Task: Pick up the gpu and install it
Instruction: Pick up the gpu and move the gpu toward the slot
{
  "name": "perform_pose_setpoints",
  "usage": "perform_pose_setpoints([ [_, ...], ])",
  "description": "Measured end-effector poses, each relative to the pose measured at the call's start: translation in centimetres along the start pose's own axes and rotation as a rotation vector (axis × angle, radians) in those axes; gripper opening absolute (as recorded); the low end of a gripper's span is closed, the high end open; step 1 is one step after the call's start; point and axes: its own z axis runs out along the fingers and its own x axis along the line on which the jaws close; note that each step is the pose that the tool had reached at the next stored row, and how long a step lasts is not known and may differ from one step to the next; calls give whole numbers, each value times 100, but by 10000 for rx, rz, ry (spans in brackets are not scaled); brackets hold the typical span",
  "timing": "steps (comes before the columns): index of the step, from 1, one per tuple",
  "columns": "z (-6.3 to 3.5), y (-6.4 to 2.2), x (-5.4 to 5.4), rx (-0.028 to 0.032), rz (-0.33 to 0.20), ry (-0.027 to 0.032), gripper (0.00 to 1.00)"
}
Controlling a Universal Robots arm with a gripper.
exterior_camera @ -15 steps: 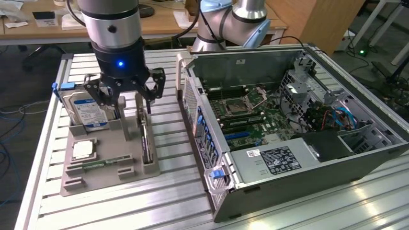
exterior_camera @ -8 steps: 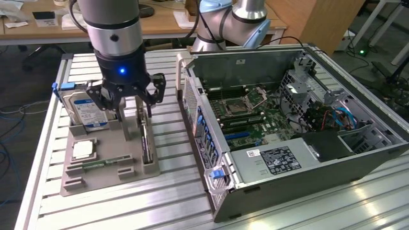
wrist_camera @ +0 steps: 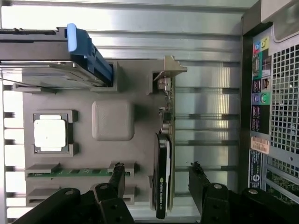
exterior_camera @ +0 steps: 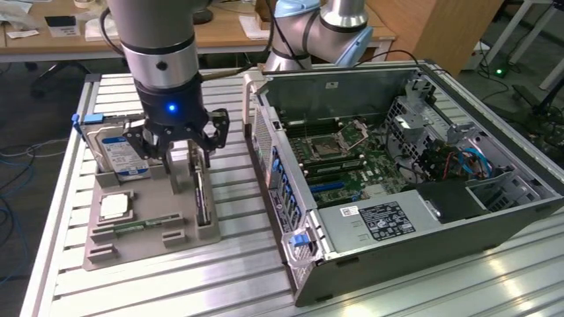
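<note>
Universal Robots arm's gripper [exterior_camera: 185, 153] hangs over the grey holder tray [exterior_camera: 132, 249] on a slatted metal table [exterior_camera: 264, 284], jaws spread wide and holding nothing, one of the fingers [wrist_camera: 117, 176] on each side of the gpu [wrist_camera: 163, 154]. The card stands on edge in a slot along the side of the tray nearest the open computer case [exterior_camera: 414, 198], its silver end bracket [wrist_camera: 170, 70] at the end away from the fingers. In the wrist view neither finger touches the card, which appears to sit closer to the finger on the case side. How high the tips hang above the card's top edge is hard to judge from either camera. The off-centre line-up is the likeliest source of trouble: one pad meeting the card first could shove it sideways in the slot and tilt it before the other arrives. The grasp point also lies towards one end, so the bracket end could sag or swing once free of the tray. The finger on the tray side hovers close to the memory stick [wrist_camera: 70, 171] and its raised supports, where a low approach could catch. The hard drive [exterior_camera: 119, 155] and the processor [wrist_camera: 50, 133] sit well apart from the jaws
</note>
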Motion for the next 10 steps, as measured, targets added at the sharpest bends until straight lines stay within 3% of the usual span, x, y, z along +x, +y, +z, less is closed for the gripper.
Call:
perform_pose_setpoints([
  [10,183,-9,-92,1,6,0,66],
])
